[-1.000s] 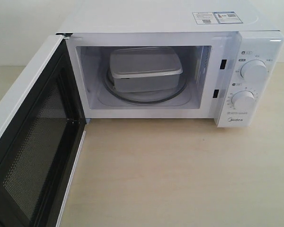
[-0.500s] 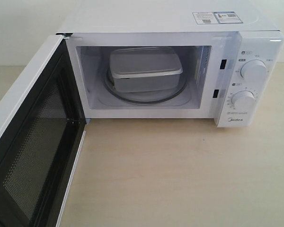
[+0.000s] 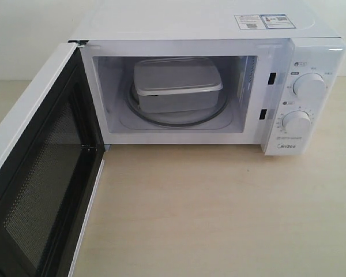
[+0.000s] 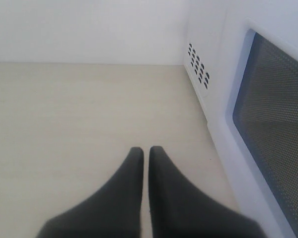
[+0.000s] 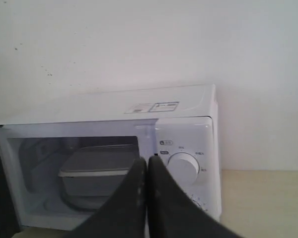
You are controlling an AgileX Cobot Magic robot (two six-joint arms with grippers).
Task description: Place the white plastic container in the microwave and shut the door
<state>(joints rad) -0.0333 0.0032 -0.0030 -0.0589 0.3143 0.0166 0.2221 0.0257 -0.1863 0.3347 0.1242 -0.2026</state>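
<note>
Left jaws and right jaws both closed, empty. I see white plastic container (image 3: pixel 176 82) inside microwave (image 3: pixel 190 20), ahead of right jaws; door (image 3: pixel 40 190) open, beside left jaws.

The brand name "Midea" stands at the bottom of the control panel (image 3: pixel 328 60) of the microwave (image 3: pixel 190 23), below the lower knob (image 3: pixel 296 122). The stickers (image 3: pixel 264 21) on its top carry print too small to read.
</note>
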